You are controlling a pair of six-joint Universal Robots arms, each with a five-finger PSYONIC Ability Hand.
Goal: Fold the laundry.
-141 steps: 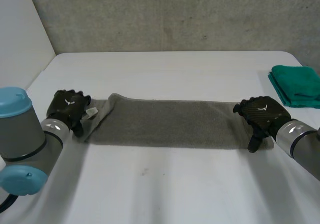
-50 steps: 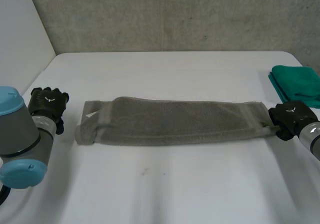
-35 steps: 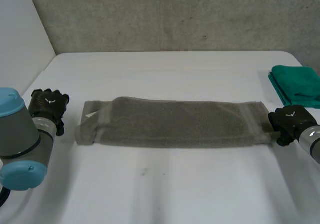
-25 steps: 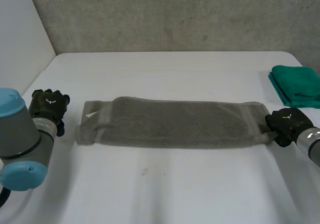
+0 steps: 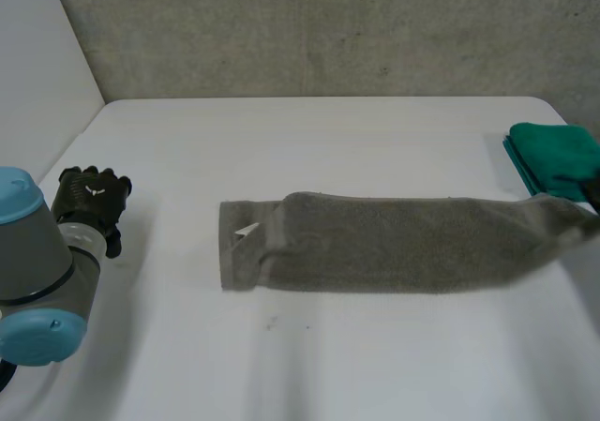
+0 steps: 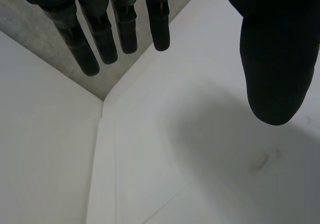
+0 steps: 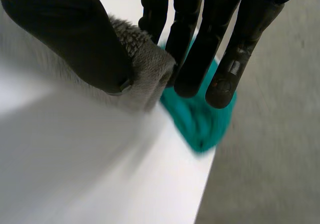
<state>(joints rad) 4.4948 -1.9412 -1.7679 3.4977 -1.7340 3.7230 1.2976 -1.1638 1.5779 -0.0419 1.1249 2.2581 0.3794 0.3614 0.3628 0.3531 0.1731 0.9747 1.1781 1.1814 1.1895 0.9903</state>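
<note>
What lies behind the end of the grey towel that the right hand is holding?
Behind the pinched end of the grey towel lies the folded green cloth. The fingers of the right hand and the towel cover part of it, so its whole outline cannot be seen.

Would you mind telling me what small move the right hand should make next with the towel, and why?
I would probably have the right hand carry its end of the grey towel over toward the end with the white label, halving it. That end is pinched between thumb and fingers beside the green cloth; the left hand is open, off the towel.
</note>
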